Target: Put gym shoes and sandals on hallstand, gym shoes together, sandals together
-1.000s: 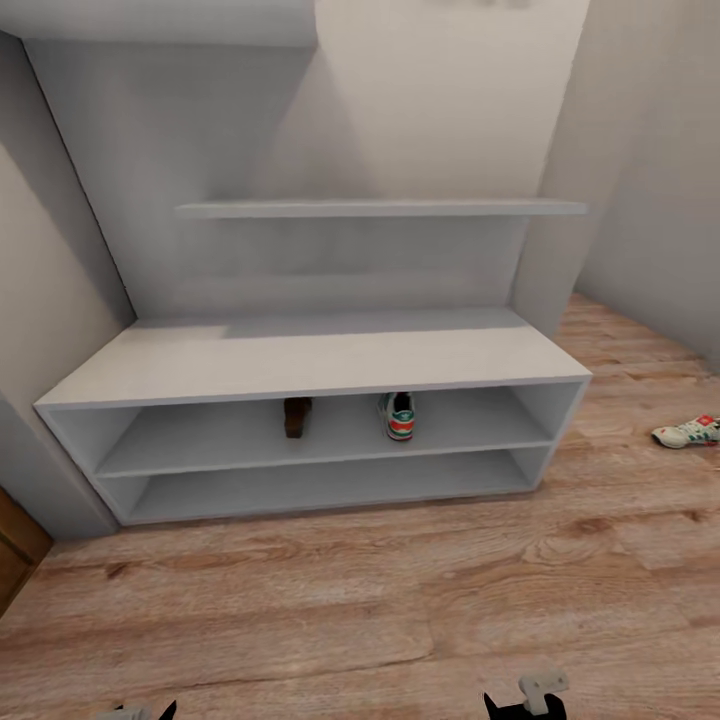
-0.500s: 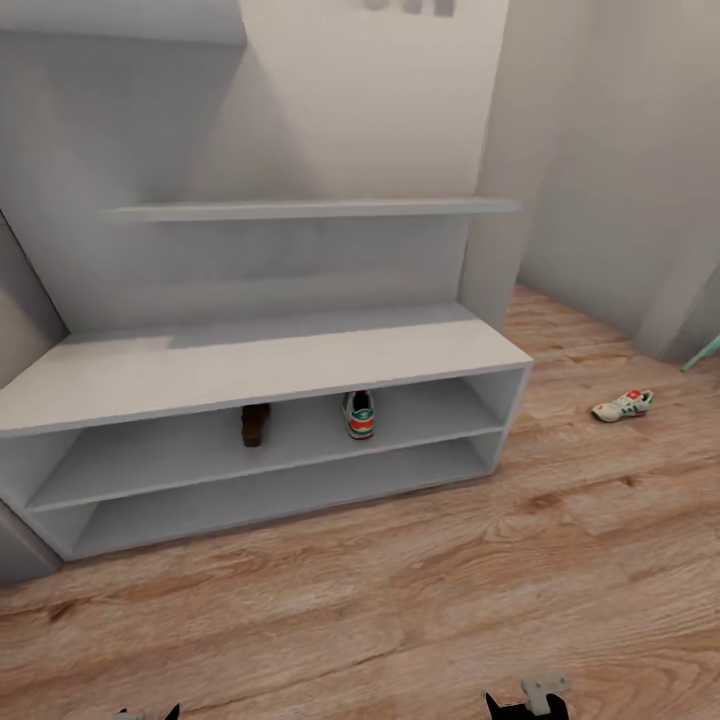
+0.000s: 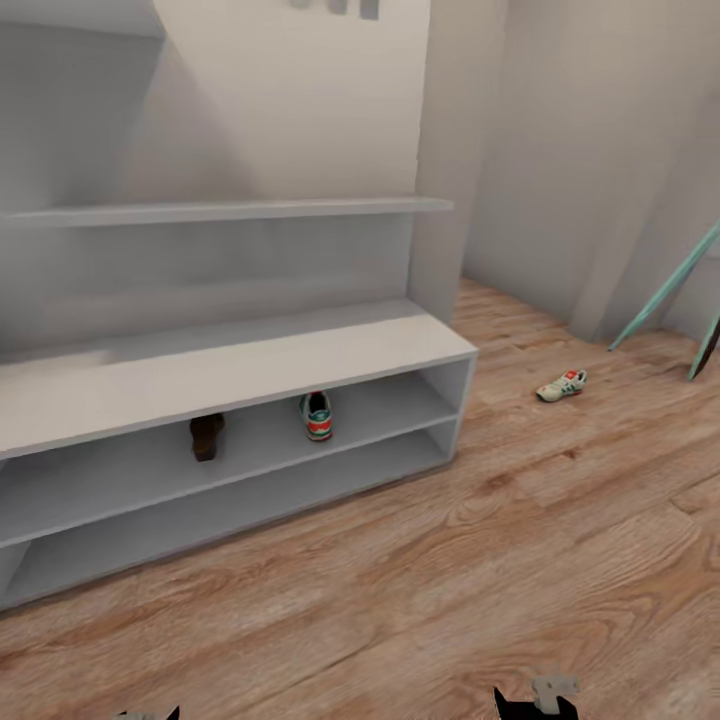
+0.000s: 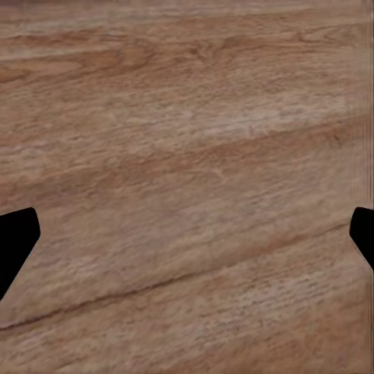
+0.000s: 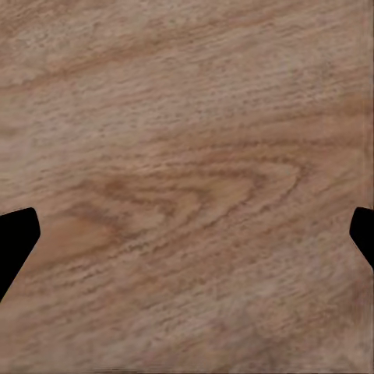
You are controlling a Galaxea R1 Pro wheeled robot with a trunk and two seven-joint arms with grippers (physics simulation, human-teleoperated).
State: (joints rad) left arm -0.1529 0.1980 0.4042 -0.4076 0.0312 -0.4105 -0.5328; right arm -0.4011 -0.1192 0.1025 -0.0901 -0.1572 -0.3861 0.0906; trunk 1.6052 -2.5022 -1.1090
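Observation:
The light-grey hallstand point(image 3: 230, 365) fills the left of the head view. On its upper shelf tier stand one gym shoe point(image 3: 318, 415), heel towards me, and one brown sandal point(image 3: 206, 436) a little to its left. The second gym shoe point(image 3: 561, 386) lies on the wood floor point(image 3: 480, 560) to the right of the rack. The other sandal is out of view. My left gripper point(image 4: 187, 241) and right gripper point(image 5: 187, 241) both hang open over bare planks, with nothing between the fingers. The arms' tips point(image 3: 535, 700) peek in at the head view's lower edge.
A grey wall shelf point(image 3: 230, 210) runs above the rack. Teal slanted legs point(image 3: 665, 290) of some stand lean at the far right near the wall. Open wood floor stretches between me, the rack and the loose shoe.
The whole head view has swung rightwards: the rack slid towards the left edge and the floor shoe moved closer to the middle. Teal legs came into sight. The shoes themselves have not moved.

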